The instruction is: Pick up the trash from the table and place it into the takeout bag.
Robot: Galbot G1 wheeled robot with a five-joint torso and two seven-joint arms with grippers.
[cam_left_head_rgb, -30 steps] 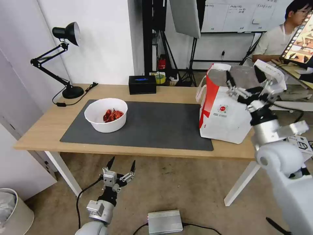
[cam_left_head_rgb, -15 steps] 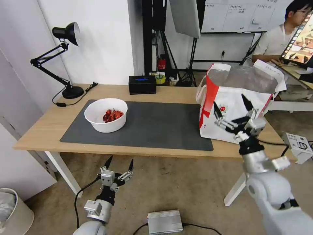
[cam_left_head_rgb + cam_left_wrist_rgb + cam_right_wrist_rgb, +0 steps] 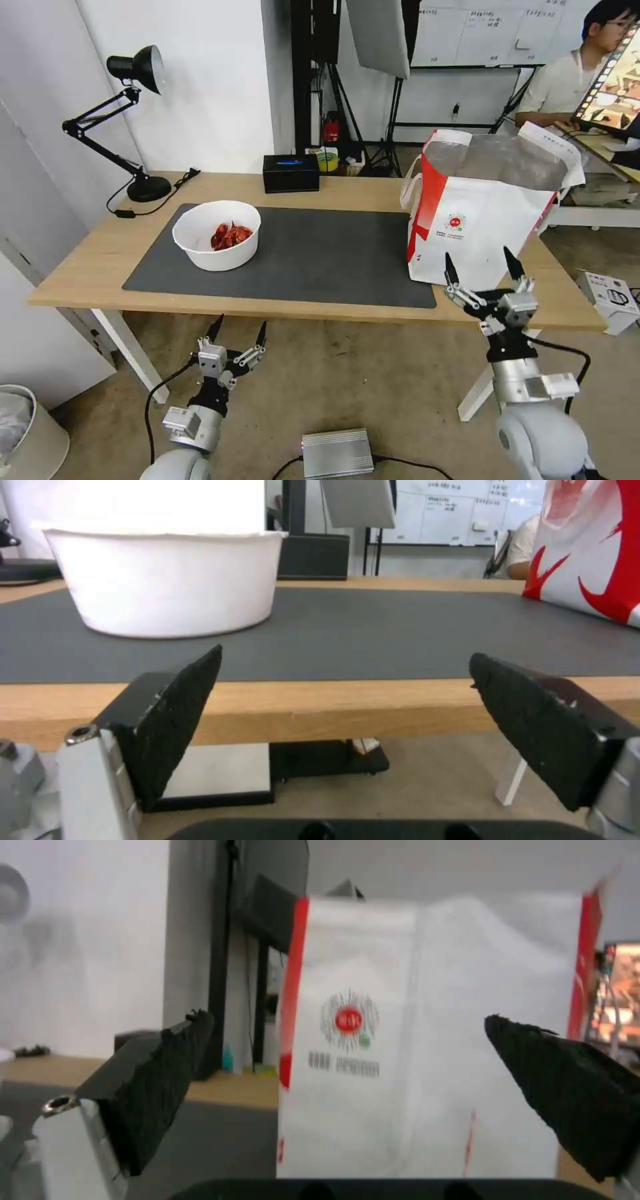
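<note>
- The table (image 3: 87, 267) carries a grey mat (image 3: 320, 253).
- The takeout bag (image 3: 480, 213) stands on the table's right end, mouth open.
- The white bowl (image 3: 217, 235) of red shells sits on the mat's left.
- The right gripper (image 3: 481, 270) hangs before the bag, fingers wide.
- The left gripper (image 3: 237, 327) waits in front of the table edge, fingers wide.

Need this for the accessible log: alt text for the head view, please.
A white bowl of red shells sits on the dark grey mat of a light-wood table, with the takeout bag standing at the right end. Both the left gripper and right gripper hang open near the table's front edge, holding nothing.
</note>
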